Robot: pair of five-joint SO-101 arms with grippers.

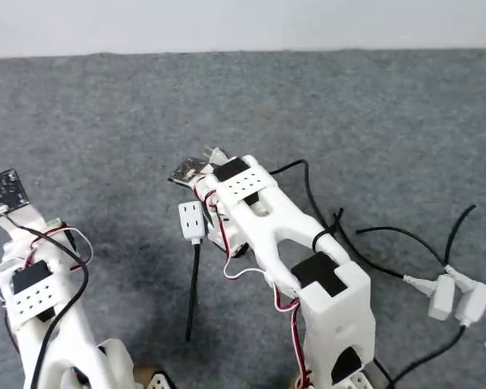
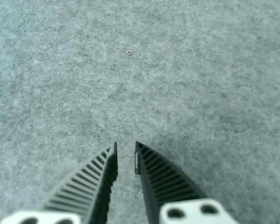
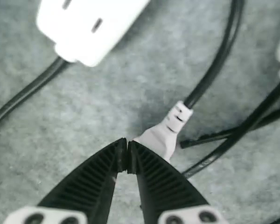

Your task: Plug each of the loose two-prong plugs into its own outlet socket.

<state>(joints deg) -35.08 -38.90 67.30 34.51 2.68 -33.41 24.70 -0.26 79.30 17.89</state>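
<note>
Right gripper (image 3: 127, 156) shut at plug (image 3: 162, 135) amid cables (image 3: 214, 70), near socket (image 3: 88, 23).

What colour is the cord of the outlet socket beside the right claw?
Black cord from the white plastic outlet socket; clearest in high view.

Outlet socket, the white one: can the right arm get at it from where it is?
Probably yes. The outlet socket lies face up on the carpet close ahead of the right gripper, nothing covering it. The gripper is shut, though, with a white plug at its tips.
</note>
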